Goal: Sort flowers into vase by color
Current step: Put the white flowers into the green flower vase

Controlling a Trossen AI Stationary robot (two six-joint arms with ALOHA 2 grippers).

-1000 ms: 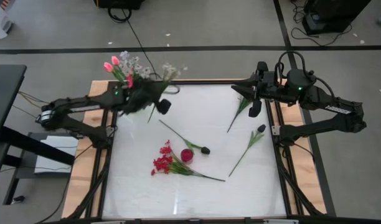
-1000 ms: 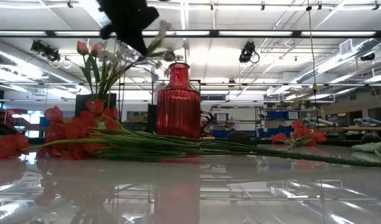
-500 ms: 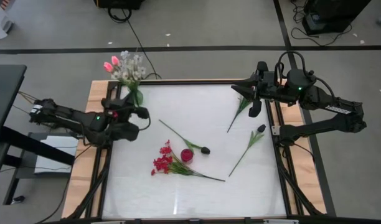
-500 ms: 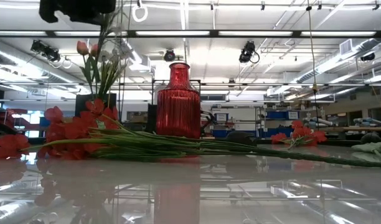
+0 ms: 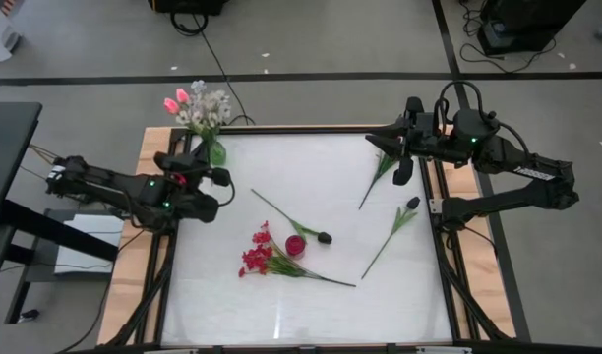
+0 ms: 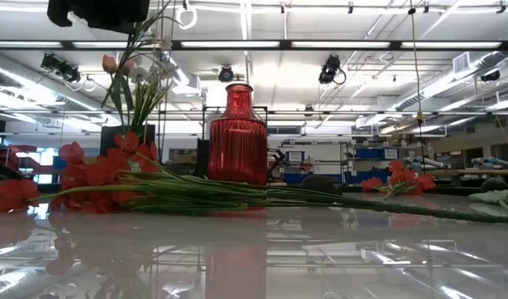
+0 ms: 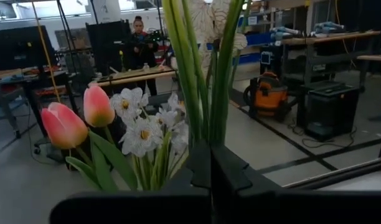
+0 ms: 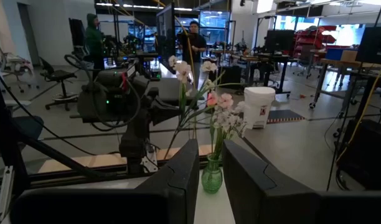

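Note:
My left gripper hovers at the table's far left corner, just near of a small green vase of pink tulips and white blossoms, and is shut on a white-bloomed flower. Whether that flower's lower end is in the vase, I cannot tell. A red vase stands mid-table beside red flowers lying flat. A dark-budded flower lies by it, and two more flowers lie on the right. My right gripper waits open above the far right corner. My left gripper pinches the white flower's green stem and leaves between its two shut fingers. The stem rises upright out of the fingers, and the blooms stand above the gripper among the green vase's flowers. The stem's lower part is hidden by the gripper.
The table's wooden side rails border the white top. Bare tabletop lies along the near edge. People and benches show in the room behind the table.
My left gripper, still shut on the white flower, has drawn back from over the table's far left part toward the left edge and slightly nearer. The flower, first slanting to the right of the green vase, now stands upright among that vase's blooms.

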